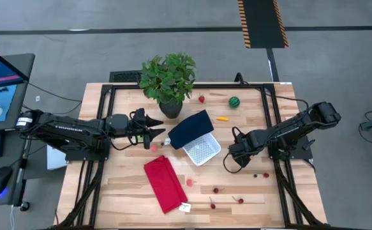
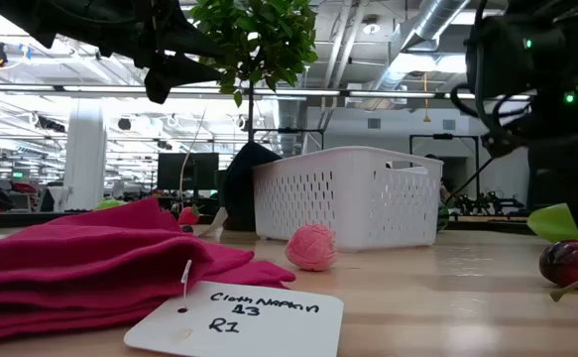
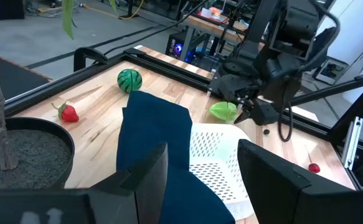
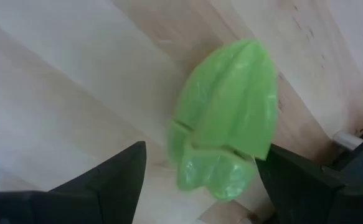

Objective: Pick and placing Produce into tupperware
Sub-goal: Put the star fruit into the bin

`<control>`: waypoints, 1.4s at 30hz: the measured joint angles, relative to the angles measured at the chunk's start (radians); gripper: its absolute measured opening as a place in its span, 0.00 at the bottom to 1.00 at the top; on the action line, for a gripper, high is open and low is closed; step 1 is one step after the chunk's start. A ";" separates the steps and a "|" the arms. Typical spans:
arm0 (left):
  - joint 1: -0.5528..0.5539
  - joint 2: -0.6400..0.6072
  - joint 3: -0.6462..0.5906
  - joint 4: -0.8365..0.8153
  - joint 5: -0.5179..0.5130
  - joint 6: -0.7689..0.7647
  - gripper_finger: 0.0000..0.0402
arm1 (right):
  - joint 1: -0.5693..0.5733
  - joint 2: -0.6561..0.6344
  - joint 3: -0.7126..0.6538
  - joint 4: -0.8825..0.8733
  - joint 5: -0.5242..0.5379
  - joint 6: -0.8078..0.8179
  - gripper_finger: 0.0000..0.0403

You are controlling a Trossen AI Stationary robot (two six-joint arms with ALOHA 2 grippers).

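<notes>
While the right gripper (image 4: 197, 180) hangs low over the tabletop (image 1: 122, 191) just right of the white tub (image 1: 202, 151), a light green ridged fruit (image 4: 228, 118) lies on the wood directly in front of it, in line with the gap between its two fingers. Those fingers stand apart on either side of the fruit's near end, not closed on it; whether they touch it cannot be told. The left wrist view shows the same fruit (image 3: 223, 111) under that gripper's tip, beside the tub's far edge.

The left gripper (image 1: 162, 132) holds the navy cloth (image 1: 191, 128) by one edge, draped over the tub. A striped melon (image 1: 235, 101), a strawberry (image 1: 201, 99) and an orange piece (image 1: 222, 118) lie behind the tub, near the potted plant (image 1: 168, 78). Small red berries (image 1: 215, 190) are scattered along the front, right of the red cloth (image 1: 165, 183).
</notes>
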 joint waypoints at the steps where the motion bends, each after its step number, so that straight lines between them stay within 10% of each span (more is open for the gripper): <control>1: 0.000 0.000 0.000 0.000 0.000 0.000 0.46 | -0.007 0.000 -0.010 0.006 0.000 -0.006 0.80; 19: 0.000 0.000 0.000 -0.019 0.004 -0.001 0.46 | -0.076 0.000 -0.031 0.113 0.027 -0.094 0.62; 42: -0.001 0.000 0.000 -0.017 0.006 -0.005 0.46 | -0.065 0.000 0.086 0.145 0.031 -0.179 0.64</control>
